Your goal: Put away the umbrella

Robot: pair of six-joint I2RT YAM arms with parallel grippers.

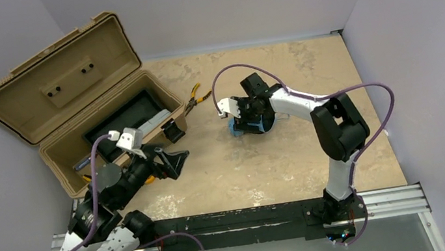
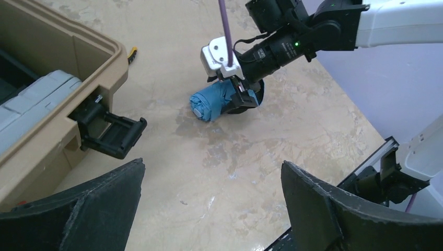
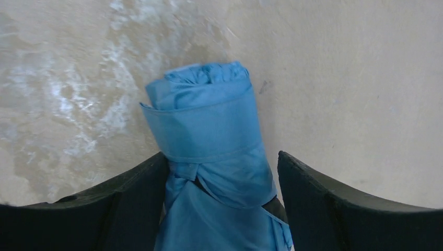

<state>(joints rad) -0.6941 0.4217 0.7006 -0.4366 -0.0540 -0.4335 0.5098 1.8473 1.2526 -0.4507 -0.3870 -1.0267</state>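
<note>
**Desk:** Where is the umbrella?

**Me:** I see the umbrella (image 1: 238,128) as a rolled blue bundle lying on the surface (image 1: 266,172), near the middle of the overhead frame. My right pincer (image 1: 240,123) straddles it. In the right wrist view the finger (image 3: 130,198) at frame left touches the fabric, while a sliver of surface shows beside the other. I cannot tell if the hold is firm.

**Desk:** What's around it?

**Me:** The tan case (image 1: 58,168) sits at upper left with its lid tipped back and a black tray inside. Its black latch (image 1: 172,130) hangs off the front corner nearest the bundle. Yellow-handled pliers (image 1: 195,98) lie just beside that corner, up and left of the umbrella and apart from it.

**Desk:** And your other arm?

**Me:** My left pincer (image 1: 176,161) hangs spread wide and holding nothing, just below the latch at the case's front. That arm lies across the case's near wall at lower left.

**Desk:** Any room?

**Me:** There is bare surface between the bundle and the case, and more toward the bottom of the frame. Walls close off the top and right edges.
</note>
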